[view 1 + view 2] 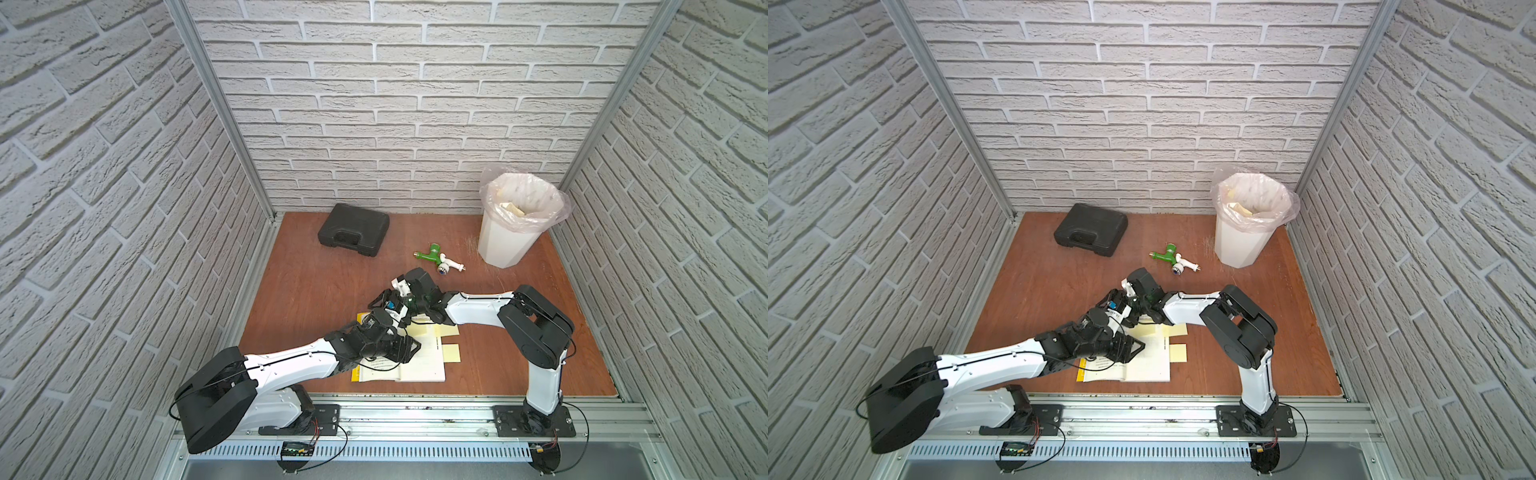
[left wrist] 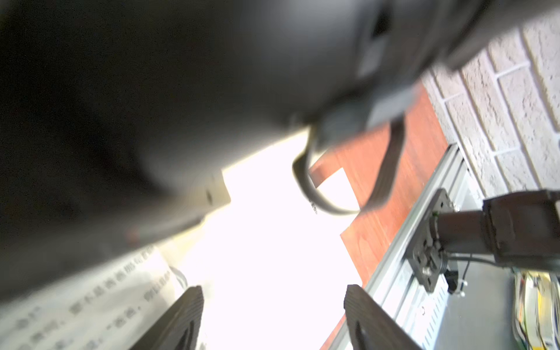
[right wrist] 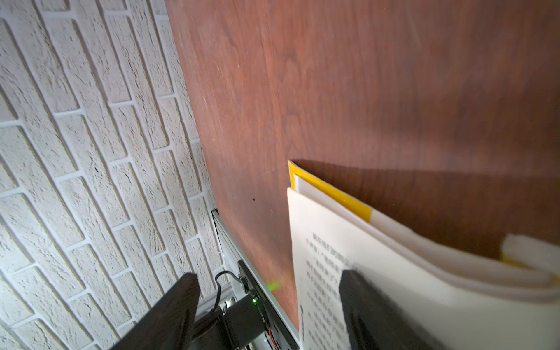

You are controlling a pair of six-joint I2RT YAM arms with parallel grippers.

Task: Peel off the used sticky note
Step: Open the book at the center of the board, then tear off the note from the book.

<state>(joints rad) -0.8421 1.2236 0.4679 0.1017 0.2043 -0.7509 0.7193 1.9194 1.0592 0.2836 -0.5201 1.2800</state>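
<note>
Over the open book [image 1: 419, 365] at the table's [image 1: 316, 282] front edge, the left claw [image 2: 272, 291] is hovering with its fingers [image 2: 181, 318] apart. The right claw [image 3: 268, 275], likewise spread, is holding one finger over a printed page. Yellow sticky notes [image 1: 451, 353] are jutting past the book's right edge, near its far corner.

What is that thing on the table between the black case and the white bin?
A small green and white tap, lying a little nearer the front than the black case and the white bin. Both top views show it.
</note>
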